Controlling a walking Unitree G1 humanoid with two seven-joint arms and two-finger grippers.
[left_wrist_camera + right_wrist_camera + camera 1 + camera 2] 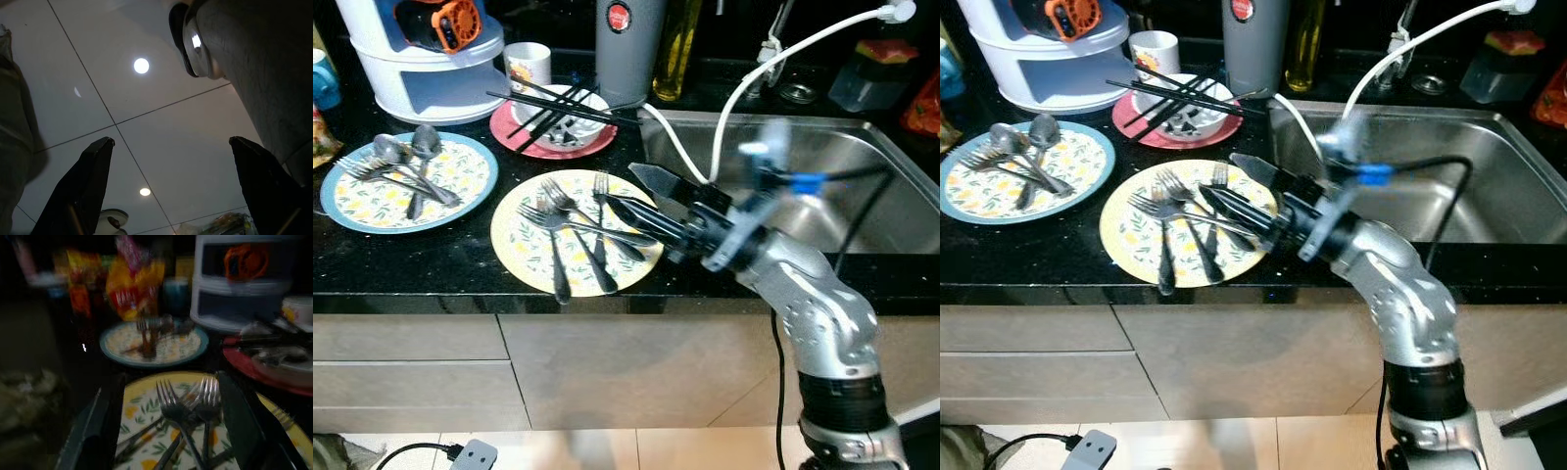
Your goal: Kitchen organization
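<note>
A yellow floral plate [524, 257] lies on the black counter with several forks [570, 220] on it. My right gripper [626, 191] reaches in from the sink side and hovers low over the plate's right edge, fingers open. In the right wrist view the forks [188, 413] lie on the plate between the two spread fingers [93, 431]. A blue-rimmed plate [475, 186] to the left carries spoons and a fork [406, 162]. Behind, a red plate [504, 127] holds a white bowl with black chopsticks [558, 106]. My left gripper [168, 186] is open and points down at the floor.
A steel sink [871, 186] lies right of the plates, and a white hose [744, 88] arcs over it. A white tiered container [431, 73], a mug [529, 64], a grey canister [628, 44] and an oil bottle [674, 49] stand along the back.
</note>
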